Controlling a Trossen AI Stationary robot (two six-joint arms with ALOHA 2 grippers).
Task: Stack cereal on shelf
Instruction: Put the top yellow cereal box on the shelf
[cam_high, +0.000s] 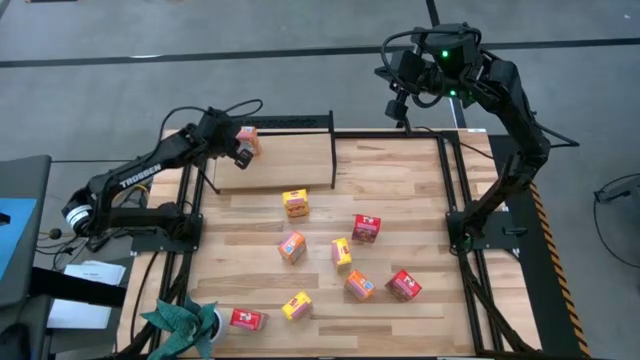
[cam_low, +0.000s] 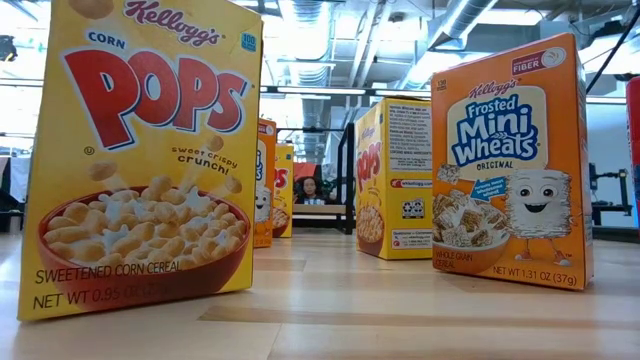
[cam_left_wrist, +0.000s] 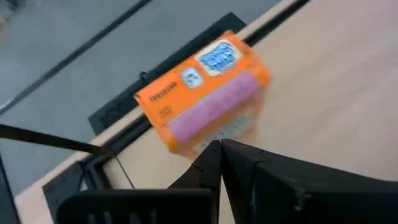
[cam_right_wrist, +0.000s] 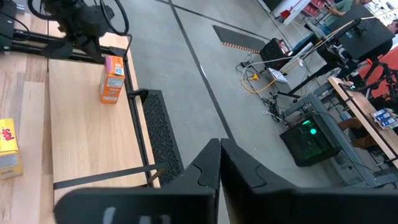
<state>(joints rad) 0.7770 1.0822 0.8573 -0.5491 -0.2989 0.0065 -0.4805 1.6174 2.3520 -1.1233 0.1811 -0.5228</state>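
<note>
An orange cereal box (cam_high: 248, 138) stands upright on the shelf's light board (cam_high: 285, 165), near the board's far left corner; it also shows in the right wrist view (cam_right_wrist: 112, 79). My left gripper (cam_high: 240, 152) is shut, and its tips (cam_left_wrist: 219, 144) are right at that box's lower edge (cam_left_wrist: 196, 148). Several more cereal boxes, yellow (cam_high: 295, 203), red (cam_high: 366, 228) and orange (cam_high: 359, 285), lie scattered on the tabletop. My right gripper (cam_high: 400, 105) is shut, with nothing in it (cam_right_wrist: 219, 143), high over the table's far right edge. My left gripper's shut fingertips (cam_left_wrist: 211, 155) come slanting down at the orange box's lower edge, from the table's left. I cannot tell whether they touch the box. The box stands on its base on the shelf board.
The shelf's black tube frame (cam_high: 332, 150) rises at the board's right end and far side. A green leafy thing (cam_high: 185, 322) sits at the near left corner. In the low view a Corn Pops box (cam_low: 140, 150) and a Mini Wheats box (cam_low: 510, 160) stand close to the camera.
</note>
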